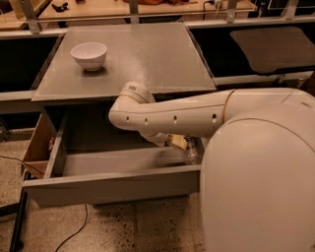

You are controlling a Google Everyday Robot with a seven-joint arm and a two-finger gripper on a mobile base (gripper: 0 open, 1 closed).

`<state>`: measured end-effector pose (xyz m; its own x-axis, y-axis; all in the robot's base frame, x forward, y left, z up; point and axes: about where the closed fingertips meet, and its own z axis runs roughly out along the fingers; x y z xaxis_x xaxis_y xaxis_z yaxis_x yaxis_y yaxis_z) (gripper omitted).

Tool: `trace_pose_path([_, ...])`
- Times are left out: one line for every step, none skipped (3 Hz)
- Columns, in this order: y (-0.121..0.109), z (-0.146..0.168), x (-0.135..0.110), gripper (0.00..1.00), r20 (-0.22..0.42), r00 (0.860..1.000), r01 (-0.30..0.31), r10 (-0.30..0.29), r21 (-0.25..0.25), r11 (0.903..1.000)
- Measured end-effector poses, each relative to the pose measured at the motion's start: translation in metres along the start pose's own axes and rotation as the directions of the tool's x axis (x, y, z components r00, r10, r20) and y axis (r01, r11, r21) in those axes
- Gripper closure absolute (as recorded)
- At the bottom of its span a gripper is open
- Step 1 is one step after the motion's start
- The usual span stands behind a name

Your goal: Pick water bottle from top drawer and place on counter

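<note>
The top drawer stands pulled open under the grey counter. My white arm reaches from the right down into the drawer's right end. The gripper is low inside the drawer under the arm, mostly hidden, with only a yellowish part showing. The water bottle, clear and ribbed, lies just right of the gripper, against the inside of the drawer's front panel. I cannot tell whether the gripper touches the bottle.
A white bowl stands on the counter's back left. A brown box sits left of the drawer. A cable lies on the floor. A light wooden tabletop runs behind. My body fills the lower right.
</note>
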<state>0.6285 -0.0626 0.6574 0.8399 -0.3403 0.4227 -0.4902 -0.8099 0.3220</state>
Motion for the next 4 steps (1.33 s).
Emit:
trace_pose_path([0.006, -0.001, 0.006, 0.24, -0.013, 1.000, 0.003, -0.004, -0.012, 0.9999])
trace_pose_path([0.009, -0.003, 0.013, 0.12, -0.021, 1.000, 0.010, -0.011, -0.022, 0.9997])
trace_pose_path([0.008, 0.000, 0.019, 0.12, -0.022, 1.000, 0.020, -0.021, -0.024, 0.9995])
trace_pose_path([0.005, 0.009, 0.025, 0.26, -0.014, 1.000, 0.021, -0.022, -0.016, 0.9996])
